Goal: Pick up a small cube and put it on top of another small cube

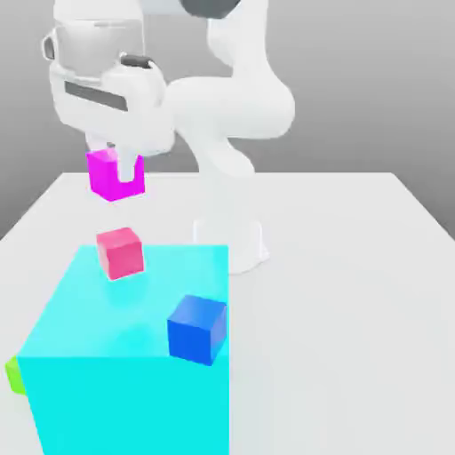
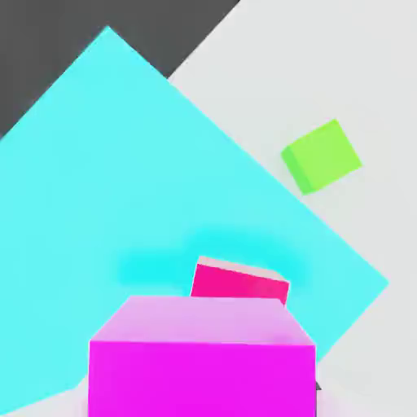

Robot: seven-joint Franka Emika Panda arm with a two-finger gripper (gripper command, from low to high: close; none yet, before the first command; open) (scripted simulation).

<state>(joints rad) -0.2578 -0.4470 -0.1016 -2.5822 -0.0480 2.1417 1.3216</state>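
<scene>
The bright magenta small cube (image 1: 113,175) hangs in the air, held between the fingers of my gripper (image 1: 115,167), which is shut on it. In the hand view the magenta cube (image 2: 202,358) looms close, partly covering the rose-pink cube (image 2: 239,284). That rose-pink cube (image 1: 120,252) rests on the top face of the huge cyan cube (image 1: 124,355), near its far edge, a little below and slightly to the exterior view's right of the held cube.
A blue cube (image 1: 197,329) sits on the cyan cube's top near its right edge. A green cube (image 2: 321,155) lies on the white table (image 1: 355,293) beside the cyan cube, peeking out as the green cube (image 1: 13,374) at its left. The arm's base (image 1: 233,240) stands behind.
</scene>
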